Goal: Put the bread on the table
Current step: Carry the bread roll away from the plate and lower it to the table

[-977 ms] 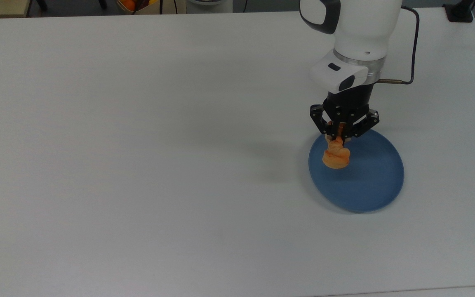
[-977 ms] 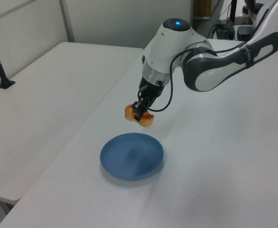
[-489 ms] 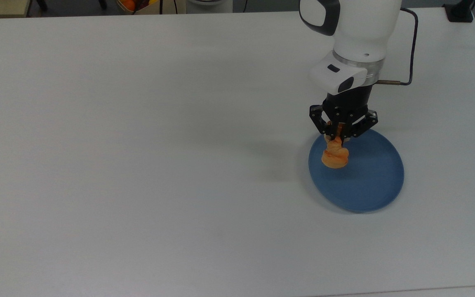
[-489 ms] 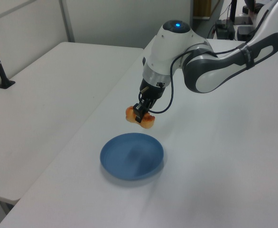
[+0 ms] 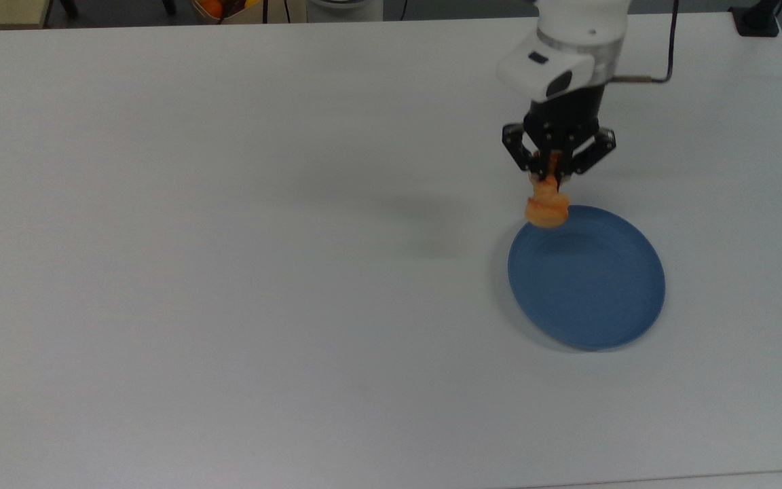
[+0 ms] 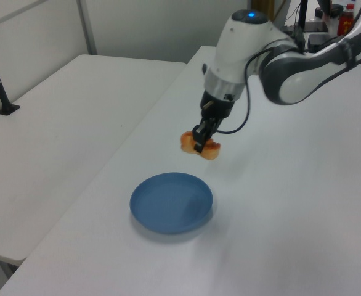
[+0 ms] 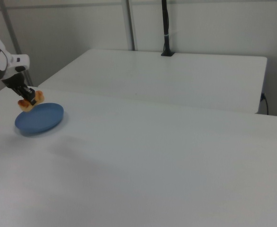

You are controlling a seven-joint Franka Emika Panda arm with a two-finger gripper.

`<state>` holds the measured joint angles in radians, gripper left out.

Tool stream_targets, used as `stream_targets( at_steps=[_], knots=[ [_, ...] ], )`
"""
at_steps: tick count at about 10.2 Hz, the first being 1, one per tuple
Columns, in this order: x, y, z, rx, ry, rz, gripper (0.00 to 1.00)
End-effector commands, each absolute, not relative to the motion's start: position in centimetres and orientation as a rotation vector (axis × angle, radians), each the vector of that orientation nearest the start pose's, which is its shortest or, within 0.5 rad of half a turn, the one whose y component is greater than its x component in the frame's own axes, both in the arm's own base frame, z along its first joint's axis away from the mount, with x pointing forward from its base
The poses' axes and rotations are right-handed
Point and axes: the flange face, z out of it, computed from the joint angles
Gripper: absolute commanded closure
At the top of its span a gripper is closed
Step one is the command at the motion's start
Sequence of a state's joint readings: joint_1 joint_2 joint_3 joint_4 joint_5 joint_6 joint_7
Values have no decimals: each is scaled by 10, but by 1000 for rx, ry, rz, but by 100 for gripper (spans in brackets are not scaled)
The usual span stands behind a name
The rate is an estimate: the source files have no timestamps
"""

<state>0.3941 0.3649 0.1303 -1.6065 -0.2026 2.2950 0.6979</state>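
Gripper (image 5: 552,178) jaws pinch the braided bread roll (image 5: 546,209) at mid-length, aloft. It hangs over the blue plate's (image 5: 588,285) far rim. Bare white surface (image 5: 262,238) lies just beyond.

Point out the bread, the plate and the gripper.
bread (image 5: 546,210), top view, its lower rounded end.
plate (image 6: 168,200), left view, its bare centre.
gripper (image 5: 552,171), top view, midway between the fingertips clamping the bread.

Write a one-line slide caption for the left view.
The fingers hold the bread in the air beyond the blue plate, above the white table.
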Motion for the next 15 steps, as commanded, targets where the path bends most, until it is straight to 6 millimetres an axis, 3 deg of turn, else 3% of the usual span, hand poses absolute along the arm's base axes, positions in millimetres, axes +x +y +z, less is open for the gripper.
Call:
stream_targets(
  at_steps=[1,3,5,9,15],
  knots=[
    [525,306,462,-3075,54,-464,86],
    [495,303,446,-3112,18,-419,86],
    [473,314,426,-3141,-40,-363,85],
    [460,344,374,-3173,-129,-206,82],
    [447,364,339,-3189,-140,-105,81]
  ],
)
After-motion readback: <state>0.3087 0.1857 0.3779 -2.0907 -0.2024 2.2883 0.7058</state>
